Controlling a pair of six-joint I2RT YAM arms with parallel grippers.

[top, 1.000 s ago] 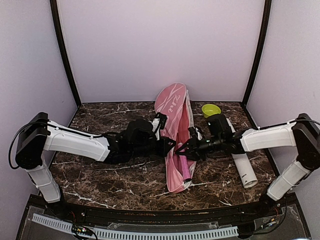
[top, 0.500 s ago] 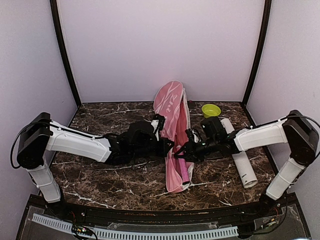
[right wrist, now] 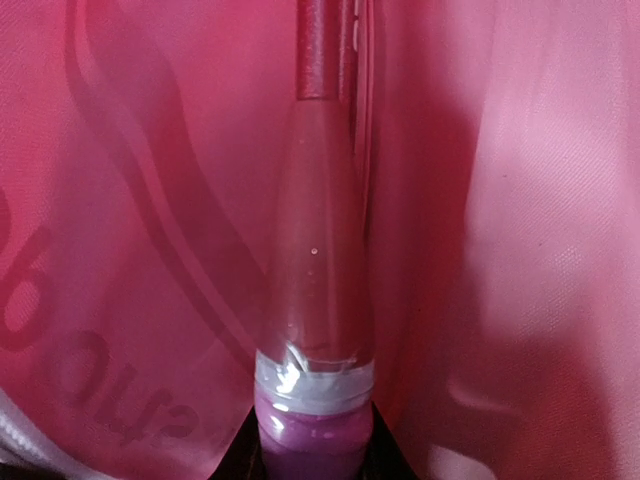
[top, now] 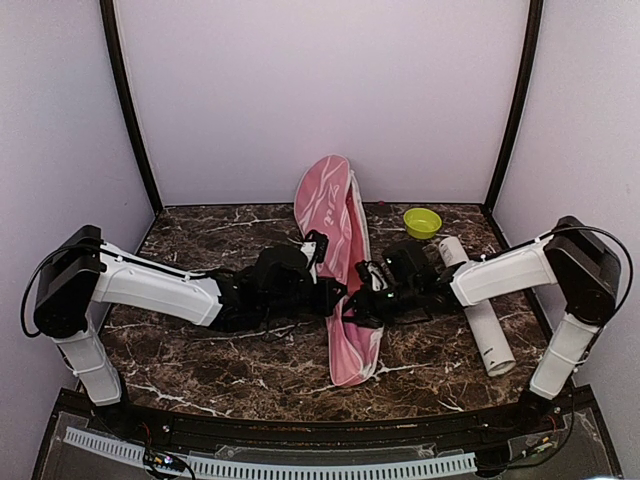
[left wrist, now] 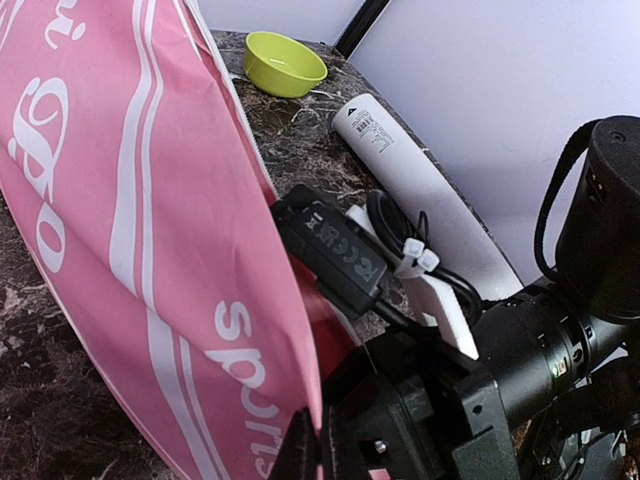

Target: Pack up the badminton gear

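The long pink racket cover (top: 340, 250) lies down the table's middle, its head end raised at the back wall. My left gripper (top: 335, 297) is shut on the cover's open edge (left wrist: 300, 380), holding it up. My right gripper (top: 362, 300) is at the cover's opening, shut on a racket's pink handle (right wrist: 312, 440). The racket's red shaft (right wrist: 325, 50) runs up inside the pink cover (right wrist: 520, 250). The tall white tube (top: 478, 318) lies on the table to the right; it also shows in the left wrist view (left wrist: 420, 190). No shuttlecocks are in view.
A small lime-green bowl (top: 422, 221) sits at the back right, also in the left wrist view (left wrist: 284, 63). The brown marbled table (top: 200, 350) is enclosed by pale walls on three sides. The right arm's wrist (left wrist: 560, 340) crowds close to my left gripper.
The right gripper has moved left, pushing the racket handle into the cover until it no longer shows from above. The cover's head end has swung left and risen. The left gripper stayed put.
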